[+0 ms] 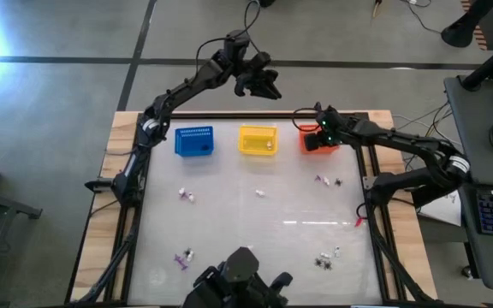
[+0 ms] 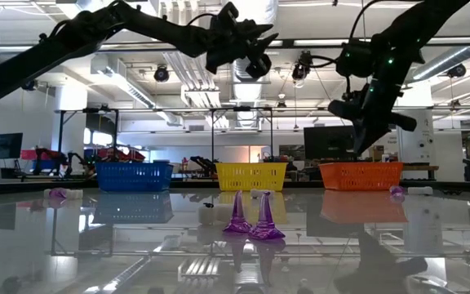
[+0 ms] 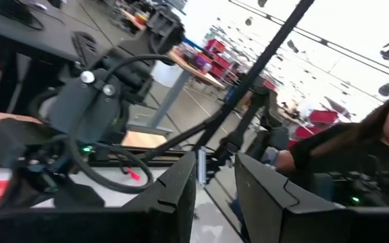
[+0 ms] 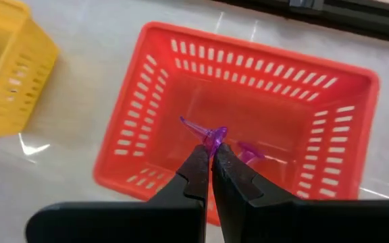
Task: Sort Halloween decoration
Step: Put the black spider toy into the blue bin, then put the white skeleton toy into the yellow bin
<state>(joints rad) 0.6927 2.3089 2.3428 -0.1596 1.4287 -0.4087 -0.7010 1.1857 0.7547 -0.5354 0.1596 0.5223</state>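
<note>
1. Right wrist view gives us the action: the right pincer [image 4: 210, 156] hangs directly above the orange-red basket [image 4: 147, 101], fingers pinched tight on a purple trinket [image 4: 213, 137] at their very tips.
2. We judge this the drop-off step for a purple piece. One more purple trinket [image 4: 250, 151] already lies on the basket floor, so purple seems to belong here.
3. Next move, as we see it: spread the fingers and let the piece fall inside the walls. Nothing looks in the way.
4. Up in the high view, the left pincer [image 1: 266, 85] waits at upper centre of the frame, raised beyond the far edge of the tabletop [image 1: 255, 224]. Its own camera shows the two dark fingers with a narrow gap between them and nothing held.
5. Plenty left to sort! We spot small trinkets scattered across the tabletop: a group of three at right centre [image 1: 328, 181], a cluster at lower right [image 1: 328, 258], some at lower left [image 1: 183, 257], others at left centre [image 1: 187, 196].
6. Across the top of the tabletop sit the blue basket [image 1: 194, 141], the yellow basket [image 1: 258, 140] and the orange-red one, side by side.
</note>
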